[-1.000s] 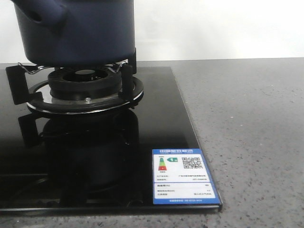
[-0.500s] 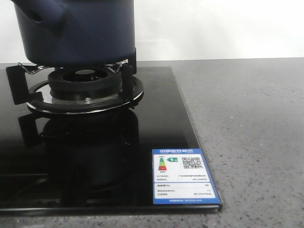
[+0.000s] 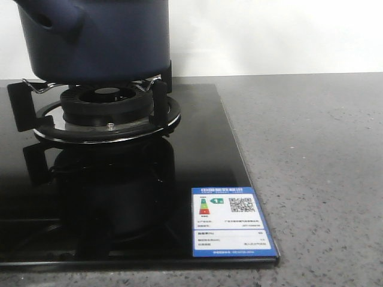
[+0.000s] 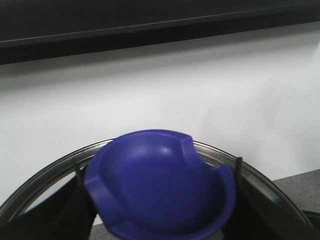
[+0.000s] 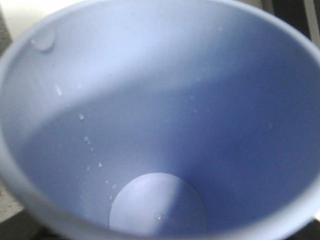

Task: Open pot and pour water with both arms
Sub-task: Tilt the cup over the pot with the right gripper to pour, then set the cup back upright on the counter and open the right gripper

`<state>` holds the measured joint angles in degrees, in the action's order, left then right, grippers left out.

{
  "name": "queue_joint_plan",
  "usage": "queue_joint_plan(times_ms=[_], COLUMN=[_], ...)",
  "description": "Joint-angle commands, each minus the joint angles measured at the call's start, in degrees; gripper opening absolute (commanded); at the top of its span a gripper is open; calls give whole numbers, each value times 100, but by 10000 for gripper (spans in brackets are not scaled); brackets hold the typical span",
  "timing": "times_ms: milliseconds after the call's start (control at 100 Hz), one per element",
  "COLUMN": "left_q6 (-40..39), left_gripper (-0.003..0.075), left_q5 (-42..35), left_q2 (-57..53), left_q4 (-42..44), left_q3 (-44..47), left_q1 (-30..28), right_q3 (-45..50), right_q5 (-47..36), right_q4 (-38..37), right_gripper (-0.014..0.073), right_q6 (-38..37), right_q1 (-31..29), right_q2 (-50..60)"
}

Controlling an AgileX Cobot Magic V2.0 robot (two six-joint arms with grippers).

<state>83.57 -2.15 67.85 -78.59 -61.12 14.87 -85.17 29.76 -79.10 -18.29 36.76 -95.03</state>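
The dark navy pot sits on the burner support at the far left of the front view, its stubby handle pointing forward-left; its top is cut off by the frame. No gripper shows in that view. In the left wrist view my left gripper is shut on the blue knob of a glass lid with a metal rim, held up against the white wall. A light blue cup fills the right wrist view, mouth toward the camera, droplets on its inner wall. It hides the right gripper's fingers.
The burner ring and its black supports stand on the black glass hob, which carries a blue and white energy label at its front right corner. Grey speckled counter lies to the right.
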Motion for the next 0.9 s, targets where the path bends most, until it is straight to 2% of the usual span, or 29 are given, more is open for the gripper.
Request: queue_joint_plan(times_ms=[0, 160, 290, 530, 650, 890], left_q6=[-56, -56, -56, -56, -56, -56], left_gripper=[348, 348, 348, 348, 348, 348], left_q5=[-117, -141, -155, -155, -155, -155], left_q2=[-177, -177, -177, -177, -177, -177], left_q4=[-9, -9, -9, -9, -9, -9], left_q3=[-185, -185, -185, -185, -185, -185], left_q1=[11, 11, 11, 11, 11, 11], right_q3=[-222, -79, 464, 2364, 3292, 4417], right_q5=[292, 378, -200, -2384, -3674, -4946], right_q4=[112, 1397, 2321, 2390, 2390, 2390], right_gripper=[243, 243, 243, 243, 243, 243], right_q6=[-523, -907, -1064, -2681, -2861, -2861], right_q1=[-90, -500, -1139, -2599, -3170, -3784], right_q2=[522, 1043, 1567, 2436, 2703, 2688])
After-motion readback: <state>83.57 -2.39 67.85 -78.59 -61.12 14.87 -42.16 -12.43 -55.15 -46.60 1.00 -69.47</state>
